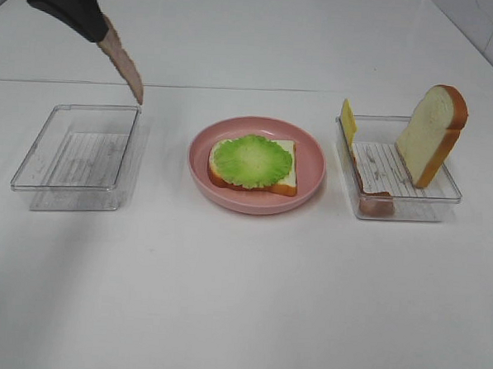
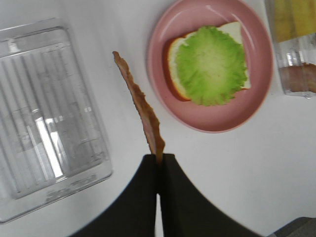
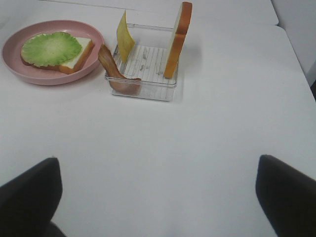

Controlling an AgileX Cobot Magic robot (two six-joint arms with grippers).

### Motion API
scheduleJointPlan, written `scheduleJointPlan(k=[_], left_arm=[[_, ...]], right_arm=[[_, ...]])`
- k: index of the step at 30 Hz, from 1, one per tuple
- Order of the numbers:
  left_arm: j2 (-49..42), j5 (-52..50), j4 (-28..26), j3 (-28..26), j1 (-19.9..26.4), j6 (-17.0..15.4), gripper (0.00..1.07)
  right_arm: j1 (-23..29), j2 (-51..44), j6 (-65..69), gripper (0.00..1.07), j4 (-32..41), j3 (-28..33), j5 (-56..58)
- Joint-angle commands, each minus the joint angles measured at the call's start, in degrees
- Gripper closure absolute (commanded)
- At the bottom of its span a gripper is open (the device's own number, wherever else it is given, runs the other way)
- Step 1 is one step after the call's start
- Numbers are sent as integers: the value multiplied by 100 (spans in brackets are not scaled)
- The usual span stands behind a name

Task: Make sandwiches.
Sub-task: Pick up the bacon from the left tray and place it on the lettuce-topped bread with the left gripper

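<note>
On the pink plate (image 1: 314, 151) in the middle of the table (image 1: 240, 300) we find one bread slice (image 1: 286, 177) lying flat, with a lettuce leaf (image 1: 252, 160) spread over it. A bacon strip (image 2: 140, 101) hangs in the air from the left gripper (image 2: 159, 159), whose jaws are pressed together on the strip's upper end. From the left wrist we see it dangling over bare table between the plate and the left box (image 1: 32, 177), a clear plastic tray. On the plate's other side sits the right box (image 1: 449, 193), also clear. In it we see a cheese slice (image 1: 347, 122) leaning at the wall nearest the plate and a second bacon strip (image 1: 376, 200) draped along that same side. A second bread slice (image 1: 431, 132) stands on edge towards the outer wall. The right gripper (image 3: 158, 168) hovers over bare table, apart from that box, its jaws wide apart.
</note>
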Motion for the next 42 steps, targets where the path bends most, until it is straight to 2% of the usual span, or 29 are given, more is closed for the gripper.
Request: scheduleJointPlan(k=[1, 9, 12, 13, 17, 25, 27, 28, 32, 37, 42], left_arm=[[149, -92, -327, -115, -355, -109, 107], [539, -498, -653, -201, -785, -138, 107], [728, -653, -917, -201, -894, -23, 107], [842, -756, -1112, -212, -985, 120, 107], [1008, -859, -1249, -246, -1112, 223, 107], [1564, -1060, -1369, -871, -1478, 229, 107], [1856, -1060, -1495, -1209, -1581, 252, 107], [1856, -1060, -1495, -1209, -1581, 252, 107], [2366, -1049, -1908, -1833, -1673, 493, 107], [2842, -831, -1937, -2384, -1684, 510, 107], [3042, -745, -1874, -2498, -1667, 521, 107]], right_arm=[[6, -126, 17, 9, -17, 0, -29], [6, -126, 17, 9, -17, 0, -29], [6, -126, 17, 9, -17, 0, -29], [6, -126, 17, 9, -17, 0, -29], [6, -126, 17, 9, -17, 0, -29], [6, -126, 17, 9, -17, 0, -29], [6, -126, 17, 9, -17, 0, -29], [6, -126, 17, 9, -17, 0, -29], [6, -126, 17, 9, -17, 0, -29], [6, -126, 17, 9, -17, 0, -29], [6, -126, 17, 9, -17, 0, -29]])
